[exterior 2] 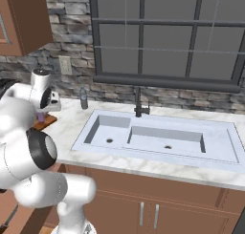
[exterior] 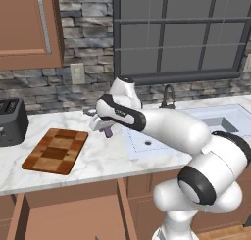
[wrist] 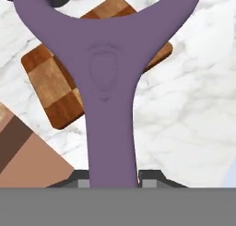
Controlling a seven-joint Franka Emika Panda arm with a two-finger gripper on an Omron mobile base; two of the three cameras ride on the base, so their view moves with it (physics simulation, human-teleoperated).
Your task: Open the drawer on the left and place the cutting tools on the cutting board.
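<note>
My gripper [exterior: 105,128] hangs above the marble counter, just right of the checkered cutting board [exterior: 55,150], and is shut on a purple Y-shaped cutting tool [exterior: 108,132]. In the hand view the purple tool [wrist: 110,77] rises from between the fingertips, its fork spreading at the top, with the cutting board [wrist: 53,86] behind it on the counter. The drawer [exterior: 68,212] stands pulled open below the counter's front edge, its reddish-brown inside showing. A sliver of the purple tool [exterior 2: 41,117] also shows in the right base view beside the hand.
A black toaster [exterior: 12,120] stands at the left end of the counter. The sink [exterior 2: 153,140] with a dark faucet [exterior 2: 139,104] lies to the right. A small bottle [exterior 2: 83,99] stands by the stone wall. An upper cabinet [exterior: 29,28] hangs at the top left.
</note>
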